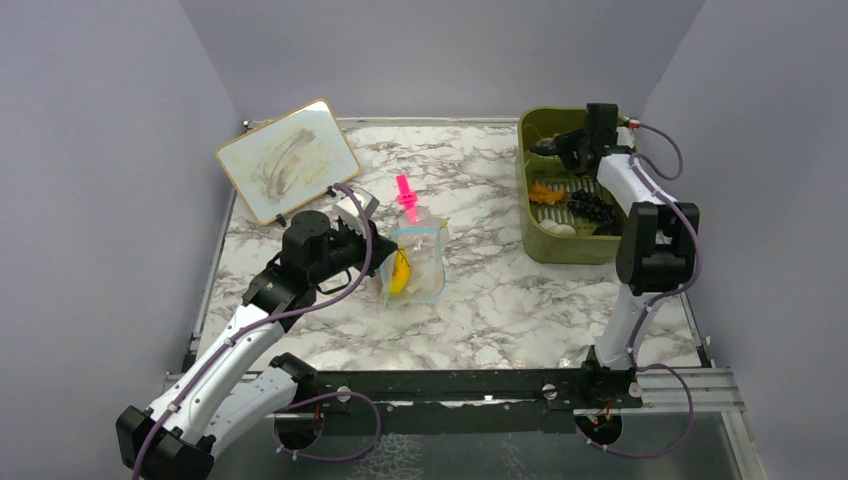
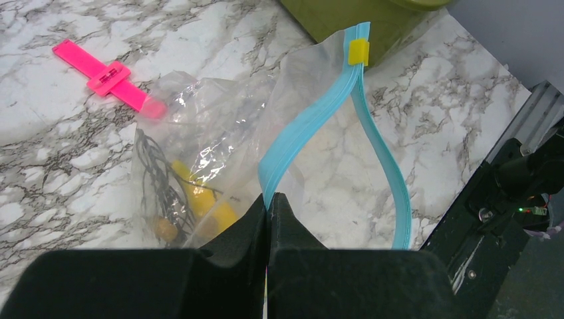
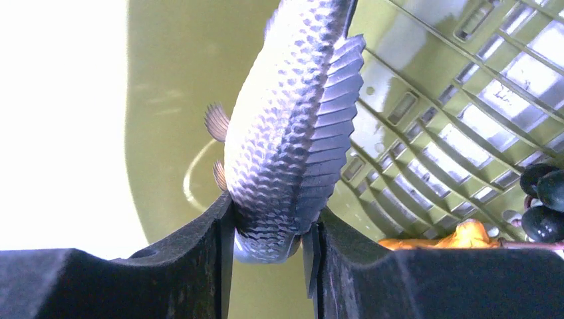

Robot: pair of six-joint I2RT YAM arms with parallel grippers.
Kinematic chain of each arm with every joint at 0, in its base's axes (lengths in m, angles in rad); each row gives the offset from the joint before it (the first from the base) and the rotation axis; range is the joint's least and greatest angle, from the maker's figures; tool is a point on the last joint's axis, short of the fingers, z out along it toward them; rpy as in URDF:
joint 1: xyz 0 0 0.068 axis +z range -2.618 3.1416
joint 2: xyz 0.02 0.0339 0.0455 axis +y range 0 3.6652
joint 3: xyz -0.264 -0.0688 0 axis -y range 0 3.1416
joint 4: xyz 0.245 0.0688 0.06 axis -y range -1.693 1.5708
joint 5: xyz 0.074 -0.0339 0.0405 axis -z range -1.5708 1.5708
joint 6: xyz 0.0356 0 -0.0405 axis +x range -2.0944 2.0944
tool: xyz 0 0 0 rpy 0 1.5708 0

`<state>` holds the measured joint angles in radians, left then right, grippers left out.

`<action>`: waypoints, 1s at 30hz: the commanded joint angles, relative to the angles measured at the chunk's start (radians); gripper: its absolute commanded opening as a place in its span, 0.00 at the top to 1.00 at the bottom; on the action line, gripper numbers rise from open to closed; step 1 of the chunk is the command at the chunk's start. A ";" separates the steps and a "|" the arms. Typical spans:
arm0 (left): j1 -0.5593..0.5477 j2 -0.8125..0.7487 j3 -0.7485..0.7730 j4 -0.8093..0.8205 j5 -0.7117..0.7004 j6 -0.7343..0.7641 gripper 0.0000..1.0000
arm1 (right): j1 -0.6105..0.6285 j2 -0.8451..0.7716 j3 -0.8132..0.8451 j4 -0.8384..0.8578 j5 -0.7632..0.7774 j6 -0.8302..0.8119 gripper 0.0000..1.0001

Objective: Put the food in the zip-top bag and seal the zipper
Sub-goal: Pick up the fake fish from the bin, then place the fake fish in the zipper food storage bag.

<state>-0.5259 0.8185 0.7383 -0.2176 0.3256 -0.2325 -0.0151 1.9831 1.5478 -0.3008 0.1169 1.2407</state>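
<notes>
The clear zip-top bag (image 1: 415,262) stands at the table's middle, its mouth open; the yellow banana (image 1: 400,274) is inside. My left gripper (image 2: 267,199) is shut on the blue-teal zipper (image 2: 312,119) strip at the bag's near rim, holding it up. In the left wrist view the banana (image 2: 199,199) and a small orange-brown piece (image 2: 164,229) show through the plastic. My right gripper (image 3: 269,229) is shut on the grey fish (image 3: 292,126) over the olive-green bin (image 1: 532,180). The orange piece (image 1: 546,193), dark grape bunch (image 1: 592,208) and white piece (image 1: 560,228) lie in the bin.
A pink clip (image 1: 406,196) lies just behind the bag. A framed whiteboard (image 1: 287,160) leans at the back left. Grey walls close in the table on three sides.
</notes>
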 commanded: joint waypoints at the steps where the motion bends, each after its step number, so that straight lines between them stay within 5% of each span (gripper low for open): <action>1: 0.000 -0.022 -0.014 0.014 -0.023 -0.007 1.00 | -0.006 -0.116 -0.041 0.087 -0.005 -0.105 0.83; 12: 0.000 0.005 -0.011 0.024 -0.024 -0.040 1.00 | -0.005 -0.452 -0.299 0.211 -0.125 -0.357 0.83; 21: -0.001 0.050 0.024 0.041 -0.019 -0.190 1.00 | 0.014 -0.750 -0.502 0.272 -0.396 -0.591 0.82; 30: -0.001 0.098 0.095 0.033 -0.041 -0.204 1.00 | 0.211 -0.942 -0.650 0.351 -0.553 -0.688 0.81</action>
<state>-0.5259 0.9012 0.7719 -0.2104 0.3058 -0.4194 0.1230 1.1183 0.9489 -0.0399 -0.3164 0.6266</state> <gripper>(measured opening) 0.015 0.357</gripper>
